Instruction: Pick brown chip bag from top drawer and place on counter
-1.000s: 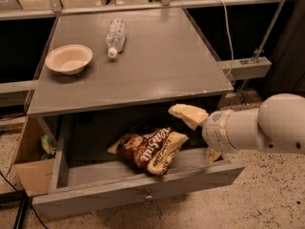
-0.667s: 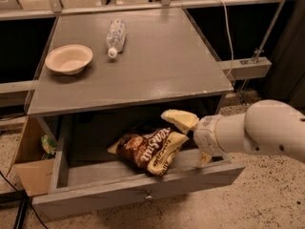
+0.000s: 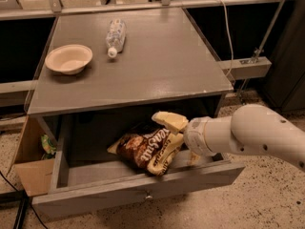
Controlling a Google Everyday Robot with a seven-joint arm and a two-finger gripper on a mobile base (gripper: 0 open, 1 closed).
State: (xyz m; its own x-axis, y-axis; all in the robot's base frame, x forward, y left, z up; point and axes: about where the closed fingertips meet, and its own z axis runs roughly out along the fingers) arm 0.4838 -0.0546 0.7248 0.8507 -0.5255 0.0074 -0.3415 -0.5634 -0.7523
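We have the grey counter [image 3: 157, 66] filling the top of the view. Below its front edge the top drawer [image 3: 95, 199] is pulled wide open, small knob [image 3: 148, 195] on the front panel. The white arm [image 3: 257, 135] comes in from the right, below the counter's front right corner. The forearm lies nearly level and angles leftward, with the wrist over the drawer's right end.

Now the gripper [image 3: 174, 138]: it sits inside the drawer, under the counter's front edge and right of centre. Its pale yellow fingers [image 3: 169, 119] stand well apart. One lies over the top right of the brown chip bag [image 3: 143, 149], the shorter one is down by the drawer's front wall, and the bag's right end is between them. We can't tell if either finger presses on it.

The bag itself lies tilted in the middle of the drawer, leaning on the front wall. A tan cardboard box [image 3: 31, 171] stands beside the drawer, under the counter's left edge. A pale bowl [image 3: 69, 58] sits near that left edge. A clear bottle [image 3: 116, 36] lies on its side toward the back. A small green packet [image 3: 46, 144] peeks from the box.
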